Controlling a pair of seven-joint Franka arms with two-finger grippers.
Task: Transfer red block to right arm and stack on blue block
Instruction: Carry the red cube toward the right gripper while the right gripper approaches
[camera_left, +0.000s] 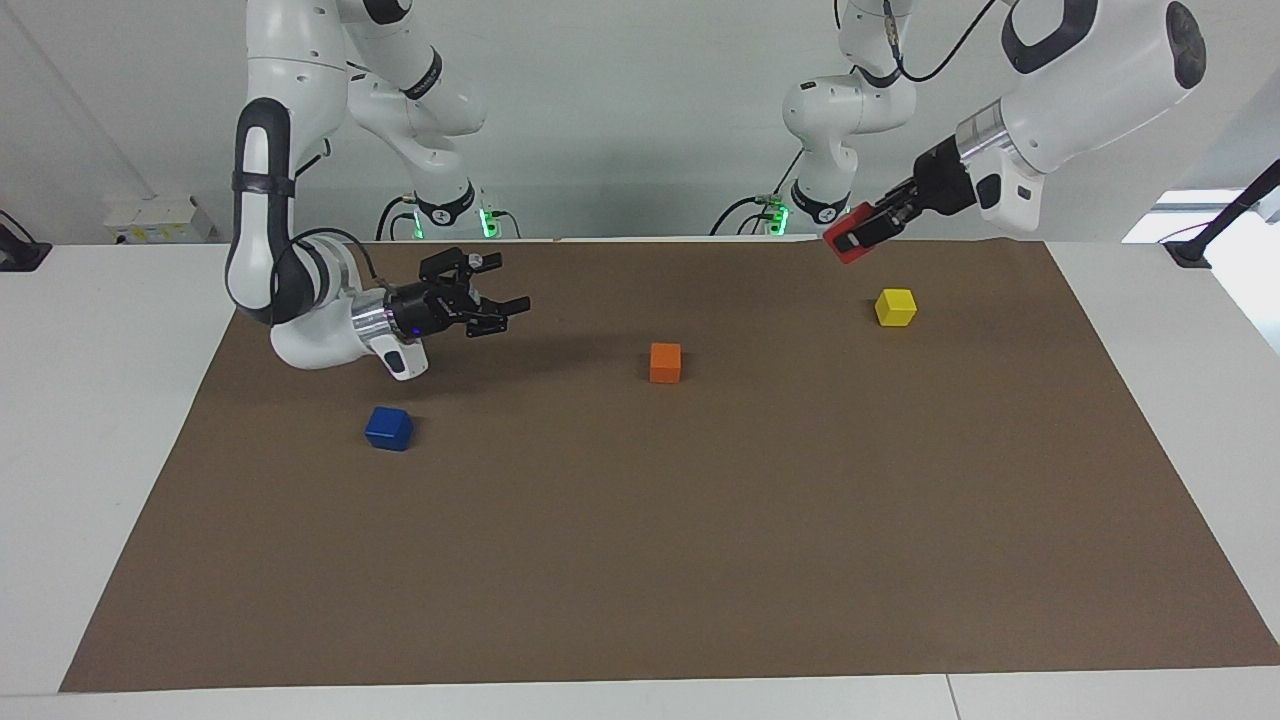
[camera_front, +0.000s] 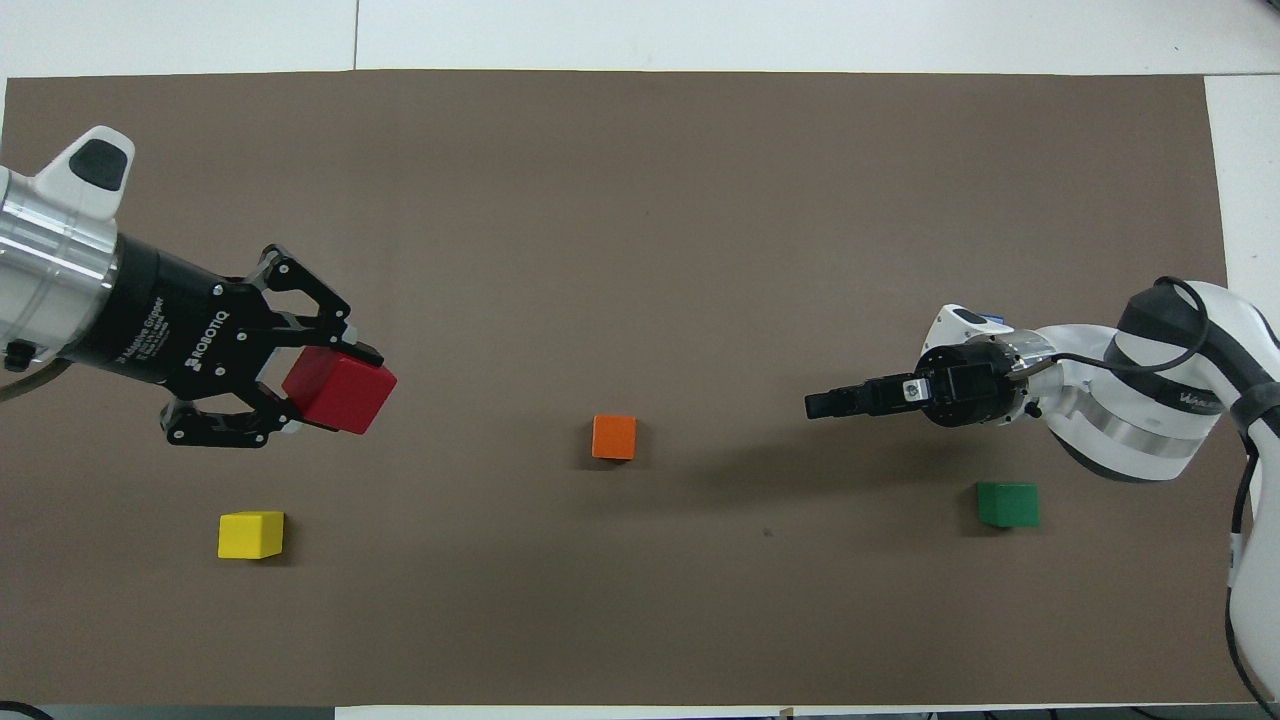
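1. The left gripper (camera_left: 848, 240) is holding the red block (camera_left: 846, 232) up in the air, fingers clamped on it, hanging over the brown mat (camera_left: 640, 560) at the left arm's end of the table, above the stretch beside the yellow block (camera_left: 896, 307).
2. The right gripper (camera_left: 505, 313) is hovering well above the mat near the right arm's end, fingers spread apart and holding nothing; in the overhead view the green block (camera_front: 1008, 504) is sitting just beside its arm.
3. The right gripper is lying roughly level and the left one is tilted well downward, the two turned toward each other along the table's length, so the red block is facing the open fingers, with a wide gap between them and the orange block (camera_left: 665, 362) on the mat below that gap.
4. The left gripper is riding clearly higher than the right one, so I judge the handover is depending on closing that gap and matching heights.
5. The blue block (camera_left: 389, 428) is resting on the mat close to the right gripper, farther from the robots than it, so the right arm is much the nearer one for stacking.
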